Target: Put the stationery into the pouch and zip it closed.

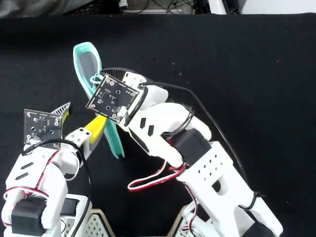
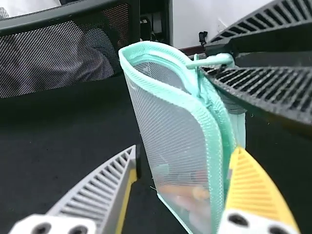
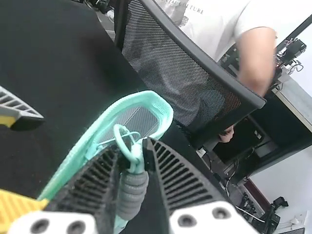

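Note:
The teal mesh pouch [image 1: 89, 61] hangs in the air above the black table. Through its mesh wall [image 2: 175, 146] I see orange and pink stationery [image 2: 187, 194] lying at the bottom. My right gripper [image 1: 102, 77] is shut on the teal zipper pull [image 3: 126, 137] at the pouch's upper end, and its black ribbed fingers [image 2: 263, 73] clamp the pull [image 2: 210, 60]. My left gripper [image 2: 185, 152] is open around the pouch's lower end. Its yellow finger [image 1: 97, 127] touches the pouch's zipper side, while its grey finger [image 1: 63, 109] stands apart from the mesh wall.
A black cloth covers the table [image 1: 237, 64], with free room to the right and at the back. A black mesh chair [image 3: 195, 92] stands beyond the far edge. Cables [image 1: 163, 6] lie behind the table.

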Robot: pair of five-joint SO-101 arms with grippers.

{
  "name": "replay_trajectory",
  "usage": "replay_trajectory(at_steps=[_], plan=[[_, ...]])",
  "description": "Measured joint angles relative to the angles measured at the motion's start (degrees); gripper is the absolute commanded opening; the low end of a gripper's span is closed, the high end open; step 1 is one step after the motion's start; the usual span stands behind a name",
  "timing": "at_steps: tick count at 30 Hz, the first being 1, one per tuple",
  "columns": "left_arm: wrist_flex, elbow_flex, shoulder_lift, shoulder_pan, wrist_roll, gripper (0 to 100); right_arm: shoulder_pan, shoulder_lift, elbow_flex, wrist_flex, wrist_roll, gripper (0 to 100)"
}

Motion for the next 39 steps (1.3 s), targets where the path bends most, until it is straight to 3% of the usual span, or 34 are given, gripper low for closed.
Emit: replay_trajectory(at_steps=[6,12,19,28,34,39], plan=[[0.5,-0.1,0.0,-0.6,0.0,30,0.0,0.0,0.0,0.0,2.1,1.2],[7.3,-6.6,0.0,-0.8,0.0,30,-0.2,0.0,0.0,0.0,2.7,1.2],[5.2,-3.6,0.0,-1.5,-0.8,30,-0.2,0.0,-0.5,2.0,2.8,1.2],[1.7,-1.7,0.1,-8.7,-2.0,30,-0.2,0.0,-3.3,5.8,2.8,1.2],[1.7,-1.7,0.1,-8.2,-2.1,30,-0.2,0.0,-3.4,5.8,2.8,1.2],[7.5,-5.9,0.1,-6.5,-2.1,30,-0.3,0.4,-3.4,5.6,3.0,1.2]])
